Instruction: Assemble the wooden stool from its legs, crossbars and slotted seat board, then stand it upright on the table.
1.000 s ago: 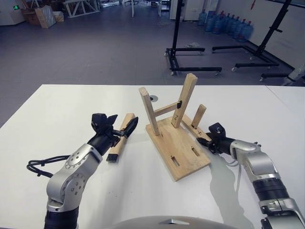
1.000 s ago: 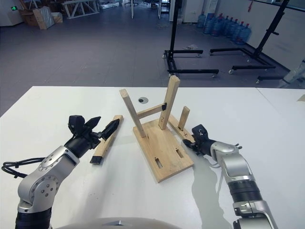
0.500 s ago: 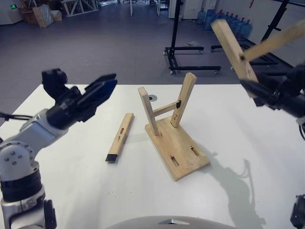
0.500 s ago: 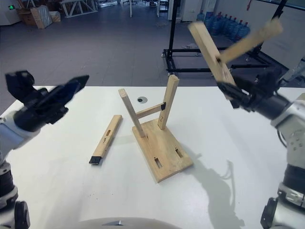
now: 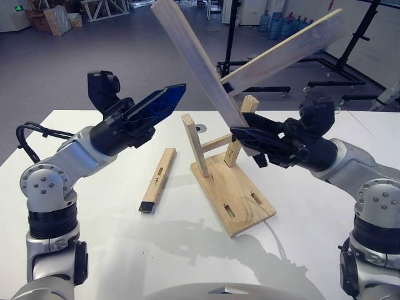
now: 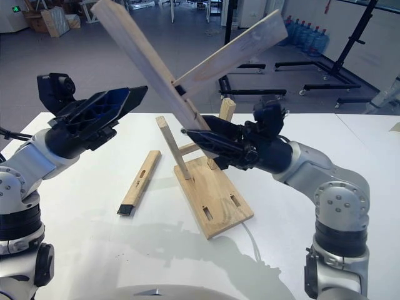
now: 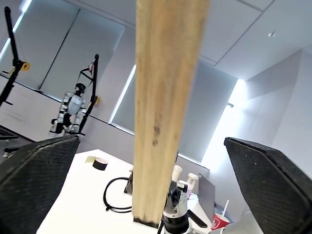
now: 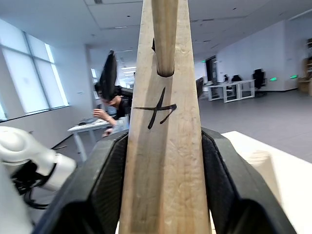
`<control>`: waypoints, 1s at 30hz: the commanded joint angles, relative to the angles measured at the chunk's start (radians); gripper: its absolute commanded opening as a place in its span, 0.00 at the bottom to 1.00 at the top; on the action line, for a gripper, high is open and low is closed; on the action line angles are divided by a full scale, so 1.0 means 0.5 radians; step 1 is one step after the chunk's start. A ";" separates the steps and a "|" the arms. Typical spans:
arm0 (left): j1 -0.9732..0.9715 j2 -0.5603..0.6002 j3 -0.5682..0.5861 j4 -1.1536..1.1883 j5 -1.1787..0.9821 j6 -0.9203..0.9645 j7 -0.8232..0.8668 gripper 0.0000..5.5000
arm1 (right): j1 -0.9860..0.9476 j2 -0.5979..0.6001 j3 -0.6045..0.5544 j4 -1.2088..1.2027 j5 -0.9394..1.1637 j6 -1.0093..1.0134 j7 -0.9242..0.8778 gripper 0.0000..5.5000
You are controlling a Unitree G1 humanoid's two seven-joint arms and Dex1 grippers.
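The slotted seat board (image 5: 236,199) lies flat on the white table (image 5: 87,237). Two legs (image 5: 195,145) joined by a crossbar (image 5: 215,143) stand up out of it. One loose leg (image 5: 157,179) lies to the board's left. My right gripper (image 5: 242,134) is shut on a second leg (image 5: 195,57) with its crossbar (image 5: 284,49), held high and tilted over the board. The right wrist view shows that leg (image 8: 163,146) clamped between both pads. My left gripper (image 5: 156,105) is open, raised left of the held leg. Its fingers (image 7: 34,185) stand wide open just short of the leg (image 7: 163,107), not touching it.
A black cable (image 5: 37,132) hangs off my left arm. Free tabletop lies in front of the board and to its right. Black metal stands (image 5: 253,65) and water bottles (image 5: 300,25) stand on the floor beyond the table's far edge.
My right gripper has swung the held leg and crossbar from the far right to above the seat board. My left gripper has moved right toward that leg, still open.
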 commanded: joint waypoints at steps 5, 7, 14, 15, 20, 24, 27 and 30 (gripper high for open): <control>-0.182 -0.051 0.000 0.060 -0.330 -0.107 0.194 0.98 | 0.060 0.113 0.206 -0.036 0.029 -0.022 -0.126 0.37; -0.198 -0.057 -0.013 0.069 -0.389 -0.117 0.241 0.98 | 0.067 0.125 0.230 -0.045 0.035 -0.028 -0.139 0.37; -0.179 -0.056 -0.071 0.085 -0.397 -0.109 0.294 0.98 | 0.045 0.161 0.268 -0.052 0.044 -0.047 -0.177 0.37; -0.169 -0.057 -0.074 0.087 -0.394 -0.110 0.300 0.98 | 0.044 0.162 0.271 -0.052 0.046 -0.048 -0.180 0.37; -0.173 -0.082 -0.068 0.126 -0.418 -0.138 0.352 0.87 | 0.058 0.157 0.283 -0.048 0.036 -0.058 -0.177 0.37; -0.184 -0.085 -0.065 0.142 -0.452 -0.128 0.366 0.75 | 0.062 0.156 0.298 -0.042 0.018 -0.069 -0.174 0.37; -0.183 -0.093 -0.066 0.149 -0.466 -0.126 0.379 0.68 | 0.069 0.161 0.314 -0.045 0.000 -0.074 -0.172 0.37; -0.189 -0.100 -0.059 0.156 -0.476 -0.119 0.385 0.58 | 0.074 0.162 0.325 -0.046 -0.012 -0.078 -0.172 0.37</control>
